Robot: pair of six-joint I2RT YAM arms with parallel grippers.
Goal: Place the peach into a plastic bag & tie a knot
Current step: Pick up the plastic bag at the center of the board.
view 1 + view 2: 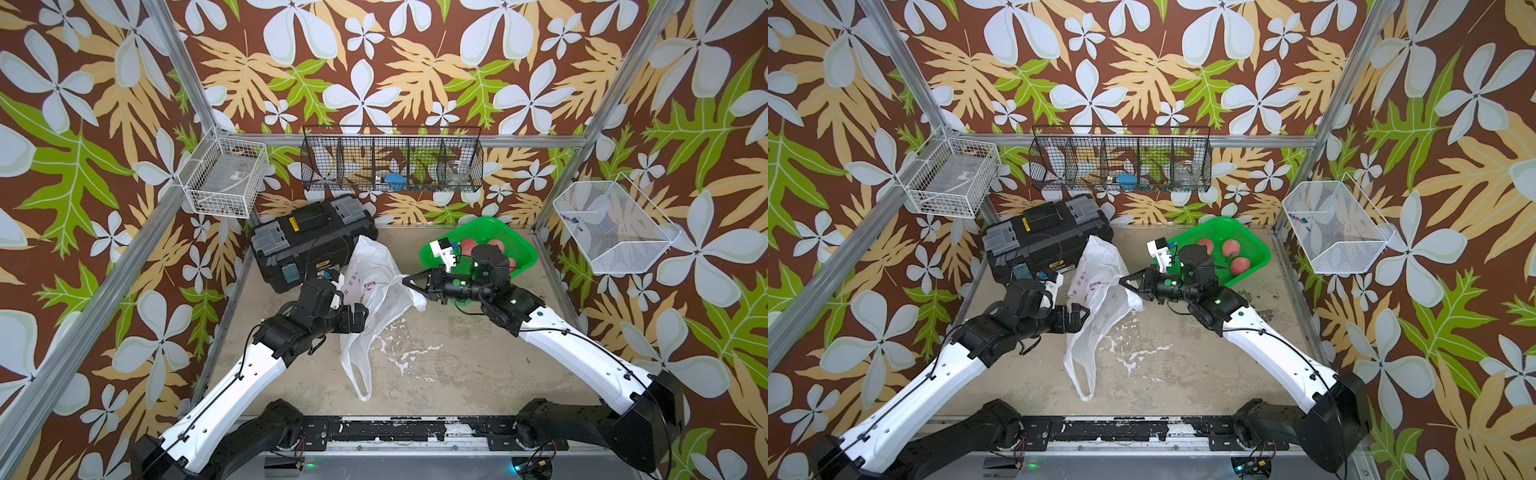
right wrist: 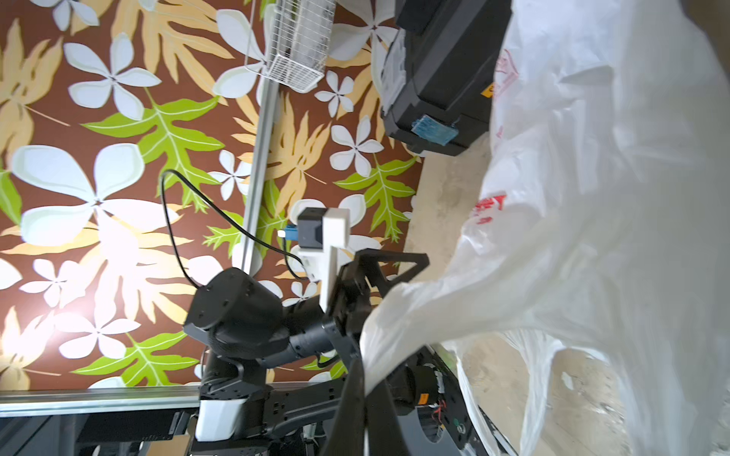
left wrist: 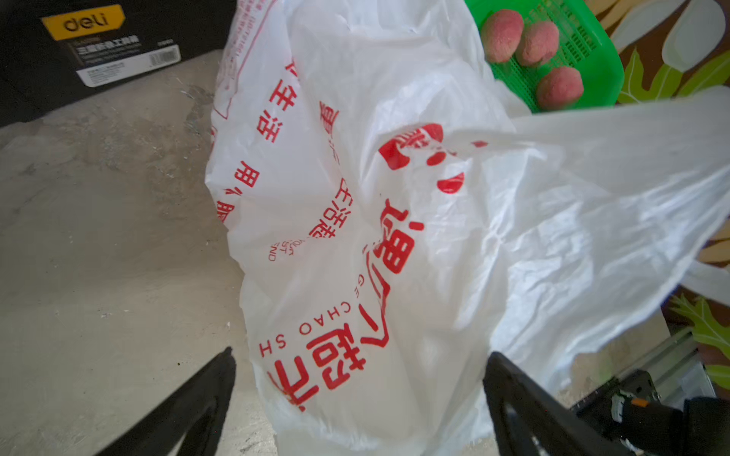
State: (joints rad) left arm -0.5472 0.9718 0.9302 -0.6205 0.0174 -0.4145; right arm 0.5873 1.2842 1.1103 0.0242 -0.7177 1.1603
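Left wrist view: we saw the left gripper [image 3: 359, 353] spread wide, straddling the plastic bag [image 3: 395, 237]. Right gripper [image 1: 409, 282] was pinched on the bag's edge. The bag sat mid-table on the scuffed grey tabletop [image 1: 457, 353], between toolbox [image 1: 307, 241] and green basket [image 1: 524, 245]. Floral wallpaper [image 1: 374, 62] covered every wall.

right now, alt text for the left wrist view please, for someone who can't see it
A crinkled white plastic bag with red print fills the centre, on a grey table between the black fingers of the open left gripper. Behind it sit a green basket holding three peaches and a black toolbox.
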